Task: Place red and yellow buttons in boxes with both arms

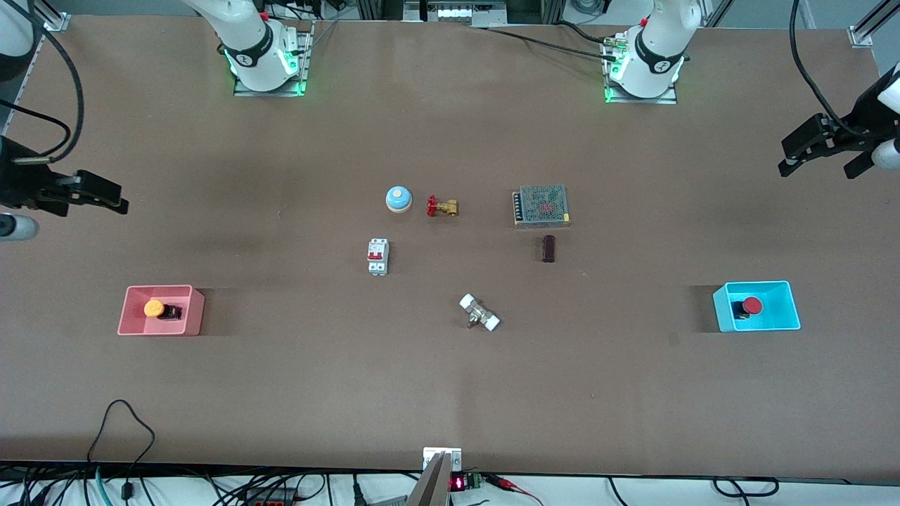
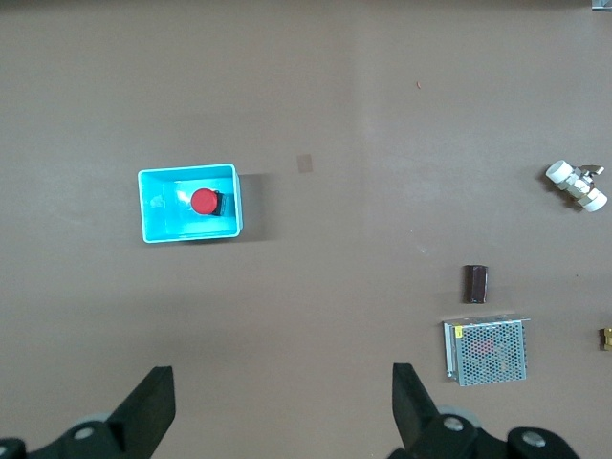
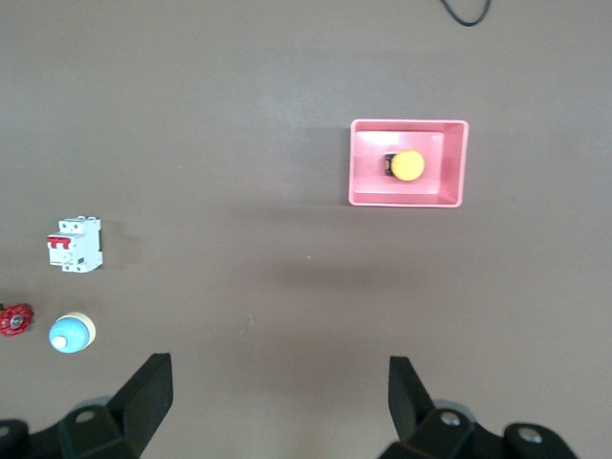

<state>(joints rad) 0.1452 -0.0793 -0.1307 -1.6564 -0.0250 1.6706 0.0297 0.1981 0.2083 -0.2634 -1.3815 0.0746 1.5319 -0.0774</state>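
You are looking down on a wide brown bench (image 1: 450, 393) with 2 white robot arms based along its top edge.

The yellow-orange round-capped push button on its black square base (image 1: 159, 309) lies inside the pink-red rectangular plastic bin (image 1: 133, 325), toward the right arm's end of the bench. The red round-capped push button on its black base (image 1: 749, 307) lies inside the cyan rectangular plastic bin (image 1: 766, 325), toward the left arm's end. Both bins sit well apart from the things in the middle of the bench.

Your right end effector (image 1: 105, 197), black with 2 fingers, hangs in the air over bare bench at the right arm's end, empty; the right wrist view shows its fingers (image 3: 148, 397) spread wide. Your left end effector (image 1: 819, 151) hangs over bare bench at the left arm's end, also empty, and its fingers (image 2: 153, 406) are spread wide in the left wrist view.

In the middle of the bench you have 6 other things: a blue-domed bell (image 1: 398, 199) just beside a brass valve with a red handle (image 1: 441, 206), a white circuit breaker with red switches (image 1: 377, 256) nearer the front camera than the bell, a metal mesh-covered power supply (image 1: 541, 205), a small dark block (image 1: 548, 248) nearer the front camera than the supply, and a white-ended metal fitting (image 1: 479, 313).
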